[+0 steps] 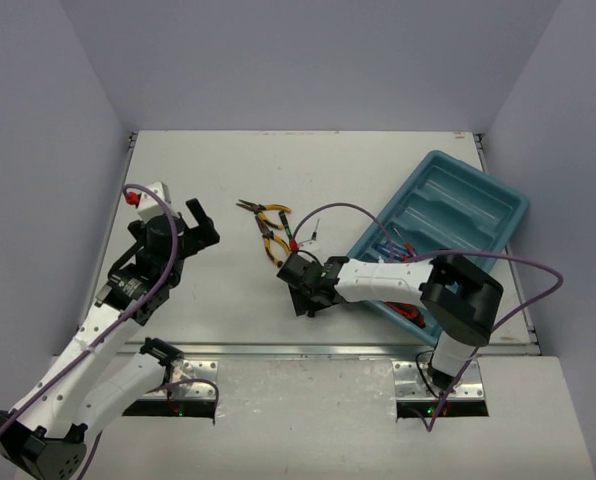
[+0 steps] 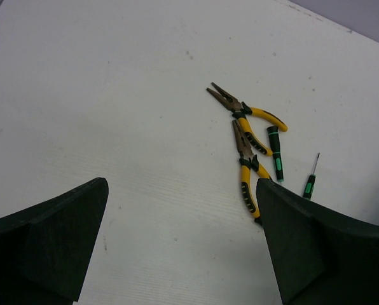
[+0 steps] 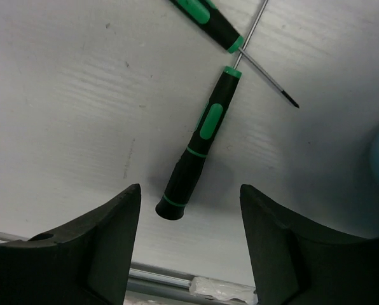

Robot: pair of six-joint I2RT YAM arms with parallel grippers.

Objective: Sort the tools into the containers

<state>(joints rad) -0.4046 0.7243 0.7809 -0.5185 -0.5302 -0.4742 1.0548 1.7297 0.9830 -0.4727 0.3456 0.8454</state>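
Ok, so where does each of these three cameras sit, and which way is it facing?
Top external: above and behind the robot, looking down on the table and teal tray; left arm and right arm both show.
Left wrist: on the left arm, looking ahead and down at yellow-handled pliers and black-green screwdrivers; left gripper frames the view.
Right wrist: on the right arm, close above the table; right gripper frames the view.
Shared: both wrist views show black-green screwdrivers.

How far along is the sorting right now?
Done: several tools lie in the tray. In hand: nothing gripped; the open right gripper hovers over a black-green screwdriver. To go: that one, three more screwdrivers and two yellow pliers on the table; left gripper open.
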